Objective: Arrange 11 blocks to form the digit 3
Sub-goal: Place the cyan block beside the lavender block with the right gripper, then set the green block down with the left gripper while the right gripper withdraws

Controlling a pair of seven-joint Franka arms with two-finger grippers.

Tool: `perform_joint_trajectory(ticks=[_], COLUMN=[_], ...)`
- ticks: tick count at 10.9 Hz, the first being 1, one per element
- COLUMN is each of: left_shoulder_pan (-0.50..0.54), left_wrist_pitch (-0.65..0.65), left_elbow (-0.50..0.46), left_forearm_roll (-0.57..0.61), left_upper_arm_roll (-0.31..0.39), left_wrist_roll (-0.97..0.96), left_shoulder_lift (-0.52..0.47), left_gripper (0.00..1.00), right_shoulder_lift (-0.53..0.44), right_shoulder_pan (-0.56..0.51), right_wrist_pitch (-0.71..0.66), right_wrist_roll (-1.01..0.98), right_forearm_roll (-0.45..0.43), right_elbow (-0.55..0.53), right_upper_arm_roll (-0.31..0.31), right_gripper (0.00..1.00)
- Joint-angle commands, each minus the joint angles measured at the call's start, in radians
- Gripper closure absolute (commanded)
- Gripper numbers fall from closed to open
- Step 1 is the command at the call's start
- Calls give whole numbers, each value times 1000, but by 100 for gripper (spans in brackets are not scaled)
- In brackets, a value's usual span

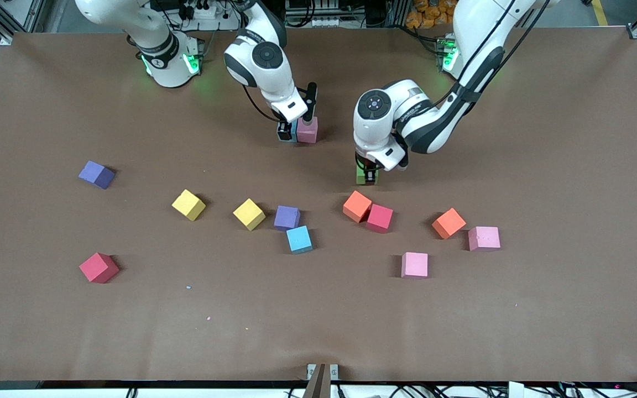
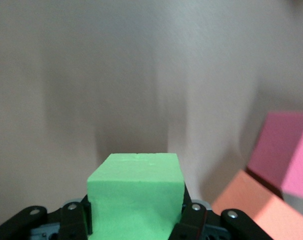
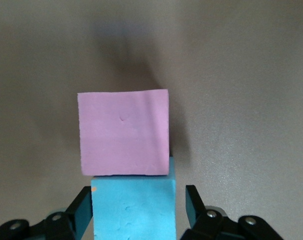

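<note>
My right gripper (image 1: 290, 132) is down at the table near the robots' bases, open, its fingers (image 3: 81, 207) on either side of a light blue block (image 3: 134, 210) with a small gap at one finger. A pink block (image 1: 308, 131) touches that blue block, as the right wrist view (image 3: 124, 132) also shows. My left gripper (image 1: 367, 172) is shut on a green block (image 2: 136, 185), low over the table's middle. An orange block (image 1: 357, 206) and a red block (image 1: 379, 218) lie together just nearer the camera; both show in the left wrist view, the orange one (image 2: 256, 210) and the red one (image 2: 286, 152).
Loose blocks lie in a band across the middle: purple (image 1: 97, 174), yellow (image 1: 188, 204), yellow (image 1: 249, 214), purple (image 1: 287, 218), light blue (image 1: 299, 239), orange (image 1: 449, 223), pink (image 1: 484, 239), pink (image 1: 414, 265) and red (image 1: 99, 267).
</note>
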Motion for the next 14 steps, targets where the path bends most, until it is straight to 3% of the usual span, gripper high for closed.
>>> perform_joint_trajectory(ticks=[1, 4, 8, 10, 14], left_shoulder_pan=[10, 11, -4, -50, -107], left_wrist_pitch=[-25, -23, 61, 103, 132], left_elbow=[-12, -39, -94, -102, -85], left_forearm_roll=[12, 14, 15, 25, 29], left_upper_arm_roll=[-10, -56, -149, -159, -153], left_wrist_roll=[-107, -130, -133, -151, -257], left_shoulder_lift=[-8, -11, -9, 3, 58], left_gripper=[87, 86, 86, 86, 85], right_shoulder_lift=[-50, -114, -229, -217, -87], right_shoulder_pan=[-2, -45, -199, -325, -519], right_wrist_pitch=[-52, -125, -348, -399, -386], right_wrist_roll=[9, -29, -159, -248, -277], right_forearm_roll=[-8, -8, -8, -8, -27], right_elbow=[-2, -2, 82, 163, 303], right_upper_arm_roll=[0, 1, -2, -8, -13], right_gripper=[10, 0, 0, 0, 0])
